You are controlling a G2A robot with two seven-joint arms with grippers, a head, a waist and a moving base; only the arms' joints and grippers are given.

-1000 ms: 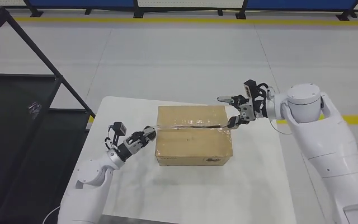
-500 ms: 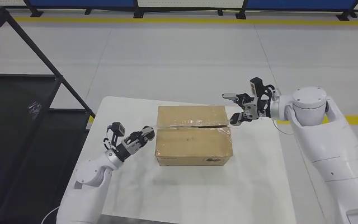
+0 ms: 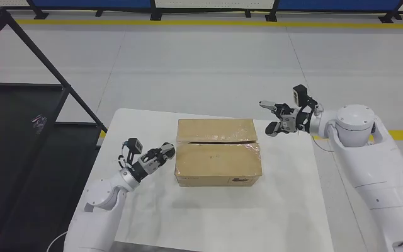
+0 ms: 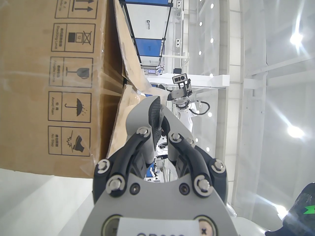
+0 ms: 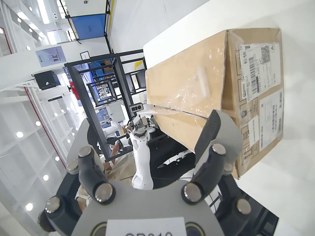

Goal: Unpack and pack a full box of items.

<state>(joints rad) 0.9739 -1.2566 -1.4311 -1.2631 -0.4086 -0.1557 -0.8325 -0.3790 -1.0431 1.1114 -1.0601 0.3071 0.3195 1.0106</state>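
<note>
A brown cardboard box, sealed along its top seam with clear glossy packing tape, sits near the middle of the white table, its long side running across the top view. The two top flaps lie shut, though a dark slit shows along the seam.

The left gripper is at the box's left end, level with the seam. Its fingers are pressed together, apparently pinching a thin strip of the tape that runs off the box edge. The right gripper hangs just off the upper right corner of the box, clear of it, with its fingers spread wide and holding nothing.

A full box is likely heavy, so it is better opened where it sits than lifted. The cardboard should be stiff at its edges and corners, while the flaps will flex. The tape looks slick and flimsy and may stretch or tear, so a pinch on a loose end suits it. The best hold on a flap is its free edge at the seam. A glass pictogram on the end panel suggests fragile contents.
</note>
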